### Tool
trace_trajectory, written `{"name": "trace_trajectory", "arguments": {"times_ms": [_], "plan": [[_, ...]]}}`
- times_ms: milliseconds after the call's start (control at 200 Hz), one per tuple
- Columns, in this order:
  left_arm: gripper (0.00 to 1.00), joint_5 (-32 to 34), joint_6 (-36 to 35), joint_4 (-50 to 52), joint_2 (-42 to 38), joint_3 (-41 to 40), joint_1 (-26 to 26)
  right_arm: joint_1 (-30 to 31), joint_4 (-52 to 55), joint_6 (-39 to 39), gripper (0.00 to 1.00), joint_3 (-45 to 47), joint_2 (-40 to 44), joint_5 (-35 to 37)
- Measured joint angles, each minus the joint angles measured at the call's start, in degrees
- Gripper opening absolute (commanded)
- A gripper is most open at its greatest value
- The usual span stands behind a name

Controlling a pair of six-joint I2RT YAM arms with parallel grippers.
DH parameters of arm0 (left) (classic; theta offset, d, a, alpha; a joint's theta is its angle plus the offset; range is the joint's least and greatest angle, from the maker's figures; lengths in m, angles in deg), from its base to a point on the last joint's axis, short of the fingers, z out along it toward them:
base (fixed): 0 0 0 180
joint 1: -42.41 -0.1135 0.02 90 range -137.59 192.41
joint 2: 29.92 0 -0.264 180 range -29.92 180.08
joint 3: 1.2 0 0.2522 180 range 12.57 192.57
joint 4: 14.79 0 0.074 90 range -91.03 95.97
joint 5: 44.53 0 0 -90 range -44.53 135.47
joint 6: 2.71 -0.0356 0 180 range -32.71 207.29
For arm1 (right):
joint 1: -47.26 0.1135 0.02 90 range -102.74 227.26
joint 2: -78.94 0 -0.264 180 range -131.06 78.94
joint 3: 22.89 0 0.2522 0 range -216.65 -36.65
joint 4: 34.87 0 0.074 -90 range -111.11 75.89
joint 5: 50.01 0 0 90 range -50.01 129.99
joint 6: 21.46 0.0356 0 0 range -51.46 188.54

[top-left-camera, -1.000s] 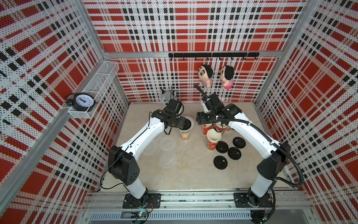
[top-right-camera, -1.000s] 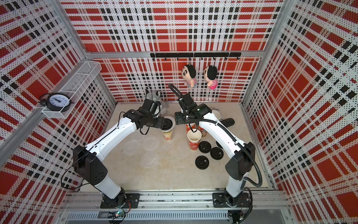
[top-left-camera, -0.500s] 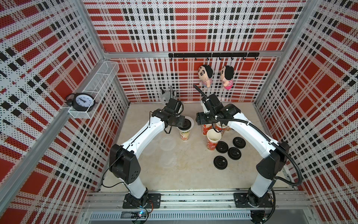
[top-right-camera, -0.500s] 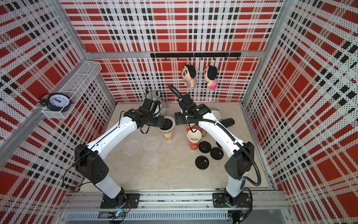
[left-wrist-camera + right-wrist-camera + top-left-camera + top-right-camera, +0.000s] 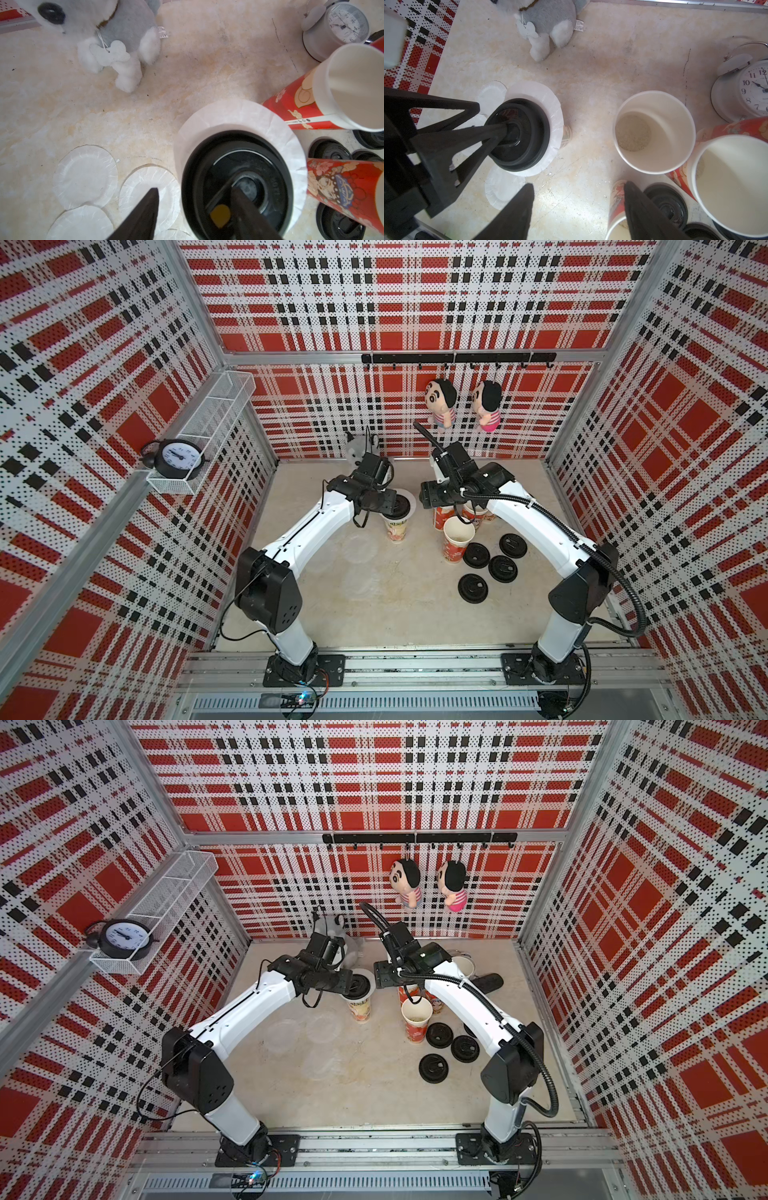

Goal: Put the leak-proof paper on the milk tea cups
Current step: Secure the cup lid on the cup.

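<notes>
Near: spare paper sheets (image 5: 85,176) flat on table (image 5: 395,614), loose black lids (image 5: 503,568) beside. Mid: leak-proof paper (image 5: 239,112) over cream cup (image 5: 396,529) mouth, black lid (image 5: 207,158) atop. Left gripper (image 5: 195,189) jaws apart, one finger in lid recess, other outside rim. Right gripper (image 5: 579,185) spread, empty, above table. Beside and beyond: open milk tea cups (image 5: 654,104).

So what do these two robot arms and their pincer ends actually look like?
Both have smooth white shells with chunky black joints, on black base plates bolted to a metal rail. The left arm trails thin black wires; the right arm carries a thick ribbed black hose. The left end effector and right end effector are black, each with two tapering, pointed fingers.
</notes>
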Motion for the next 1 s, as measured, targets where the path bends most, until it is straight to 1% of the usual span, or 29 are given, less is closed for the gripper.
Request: {"name": "trace_trajectory", "arguments": {"times_ms": [451, 671, 997], "plan": [[0.58, 0.04, 0.46, -4.17, -0.87, -2.75, -0.04, 1.11, -0.76, 0.09, 0.71, -1.18, -4.31, -0.98], [0.58, 0.11, 0.7, -5.09, -1.68, -4.07, -0.04, 1.97, -1.03, 0.68, 0.63, -4.15, -8.22, -1.01], [0.58, 0.26, 1.07, -6.23, -2.27, -5.22, -0.04, 2.01, -1.16, 1.92, 0.57, -4.81, -10.47, -0.96]]}}
